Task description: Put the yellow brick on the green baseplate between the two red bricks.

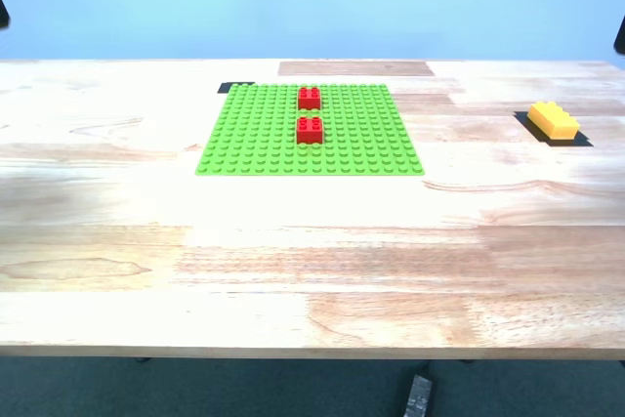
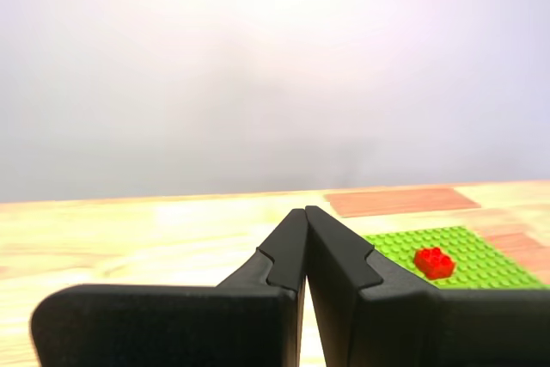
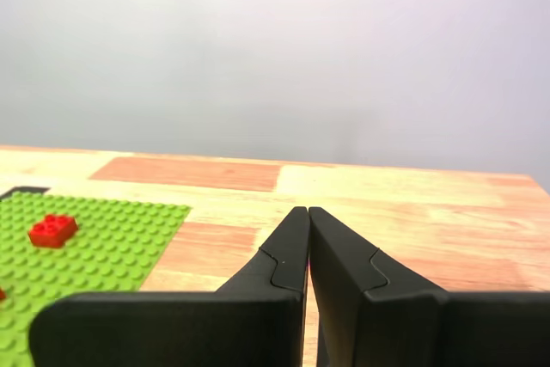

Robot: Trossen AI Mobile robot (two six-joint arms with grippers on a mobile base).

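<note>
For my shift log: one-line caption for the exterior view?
Yellow brick waits on the table, right of the green baseplate holding two red bricks.

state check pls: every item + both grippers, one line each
Oblong yellow plastic brick: on the wooden table over a dark patch, off the plate, toward the exterior view's right, ungrasped.
Flat square green studded baseplate: flat on the table, carrying both red bricks.
Two small square red plastic bricks: on the baseplate, in line, with a gap between them.
My first gripper: shut, empty.
My second gripper: shut, empty.
</note>
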